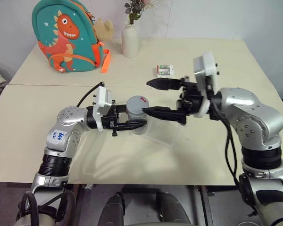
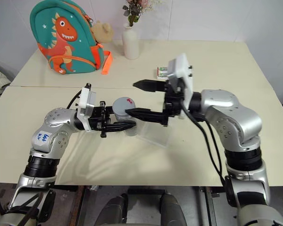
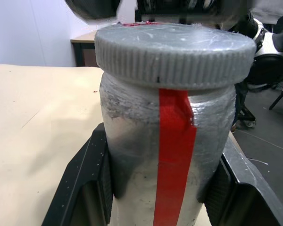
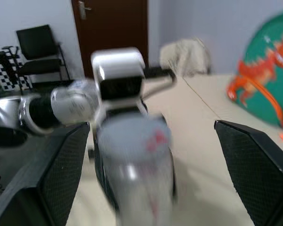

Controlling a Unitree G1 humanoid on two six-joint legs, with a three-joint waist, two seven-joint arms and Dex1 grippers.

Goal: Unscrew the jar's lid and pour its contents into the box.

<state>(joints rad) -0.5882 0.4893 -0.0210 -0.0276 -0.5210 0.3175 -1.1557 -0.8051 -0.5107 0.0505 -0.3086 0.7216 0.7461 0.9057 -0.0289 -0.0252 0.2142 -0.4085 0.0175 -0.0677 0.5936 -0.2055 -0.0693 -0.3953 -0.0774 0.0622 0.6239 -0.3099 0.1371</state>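
Left wrist view: jar (image 3: 165, 155) upright, lid (image 3: 174, 54) on, red stripe down its side, clamped between the left gripper's (image 1: 132, 125) fingers above the table (image 1: 47, 136). Box (image 1: 162, 134) sits on the table just beside it, under the right gripper (image 1: 153, 98), whose jaws are spread wide, one finger above the lid, gripping nothing. Backpack (image 1: 68, 35), vase (image 1: 130, 40) and small packet (image 1: 164, 70) lie further back.
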